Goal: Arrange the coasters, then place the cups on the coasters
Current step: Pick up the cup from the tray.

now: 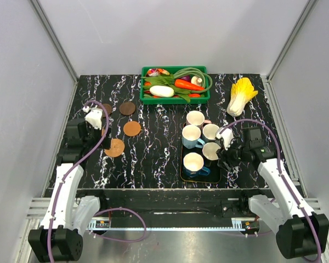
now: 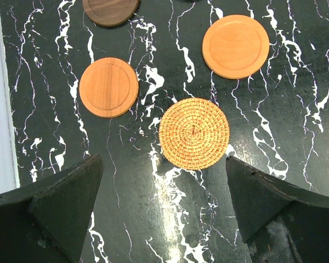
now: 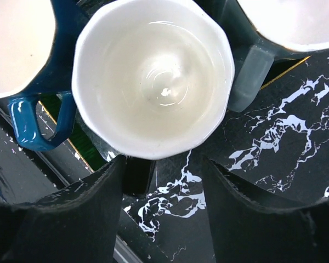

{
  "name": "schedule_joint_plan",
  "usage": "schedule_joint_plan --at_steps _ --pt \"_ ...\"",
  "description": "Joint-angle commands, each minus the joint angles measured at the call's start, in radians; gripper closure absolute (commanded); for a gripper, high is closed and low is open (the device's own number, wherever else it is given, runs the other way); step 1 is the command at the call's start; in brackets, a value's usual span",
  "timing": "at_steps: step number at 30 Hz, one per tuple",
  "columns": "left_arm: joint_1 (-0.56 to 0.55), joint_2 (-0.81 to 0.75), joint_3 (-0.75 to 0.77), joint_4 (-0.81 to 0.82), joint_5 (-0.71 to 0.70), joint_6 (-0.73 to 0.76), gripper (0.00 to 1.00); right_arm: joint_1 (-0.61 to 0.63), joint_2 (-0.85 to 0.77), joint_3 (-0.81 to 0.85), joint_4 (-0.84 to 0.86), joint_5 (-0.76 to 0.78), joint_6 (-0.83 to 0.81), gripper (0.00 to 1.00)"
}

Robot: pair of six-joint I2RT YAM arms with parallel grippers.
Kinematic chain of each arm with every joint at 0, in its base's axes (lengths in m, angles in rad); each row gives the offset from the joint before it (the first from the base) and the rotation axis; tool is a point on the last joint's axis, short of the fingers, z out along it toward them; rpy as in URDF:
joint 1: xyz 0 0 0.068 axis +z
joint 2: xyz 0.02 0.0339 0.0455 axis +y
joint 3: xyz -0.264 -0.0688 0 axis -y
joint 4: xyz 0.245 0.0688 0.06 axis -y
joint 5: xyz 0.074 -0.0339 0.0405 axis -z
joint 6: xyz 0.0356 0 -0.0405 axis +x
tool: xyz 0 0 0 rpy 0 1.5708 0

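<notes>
We see the coasters lying loosely on the black marbled tabletop near its left edge, none touching another. The left claw hangs above them, its fingers spread wide with nothing between them. Just below it lies the woven coaster, with smooth wooden ones beyond. The cups all stand upright, packed together on the black tray in the right half of the tabletop, none on a coaster. The right claw sits low at the tray's right side, by the white-lined cup. Its fingers stand parted at that cup's rim with bare tabletop showing between them, and we make out no grip on anything. A green basket of vegetables sits at the far edge, and a cabbage lies near the far right corner.
</notes>
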Motion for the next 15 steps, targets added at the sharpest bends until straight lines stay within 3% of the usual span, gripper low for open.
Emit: schedule_joint_plan --at_steps 1,15 --pt "0.009 -0.005 -0.009 0.06 -0.018 -0.009 0.01 0.001 0.034 -0.011 0.072 0.032 0.023 0.39" --pt "0.016 -0.004 -0.013 0.063 -0.012 -0.009 0.01 0.001 0.045 -0.034 0.093 0.014 -0.007 0.49"
